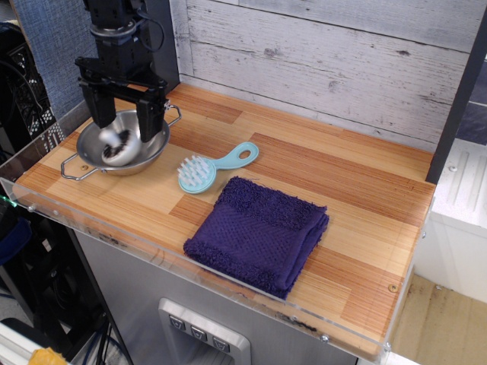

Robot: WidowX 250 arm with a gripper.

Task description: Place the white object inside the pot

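Note:
The pot (pixel 149 154) is a shallow shiny steel bowl with wire loop handles at the table's far left. The white object (pixel 115 144) lies inside it and shows only as a blurred white and dark patch. My black gripper (pixel 128 124) hangs just above the pot with its two fingers spread wide. One finger (pixel 100 114) is over the pot's left side and the other over its right side. Nothing is held between them.
A light-blue brush (pixel 207 169) with white bristles lies just right of the pot. A folded purple towel (pixel 259 232) lies at the front middle. A clear acrylic lip (pixel 46 209) runs along the table's front and left edges. A dark post (pixel 161 46) stands behind the pot.

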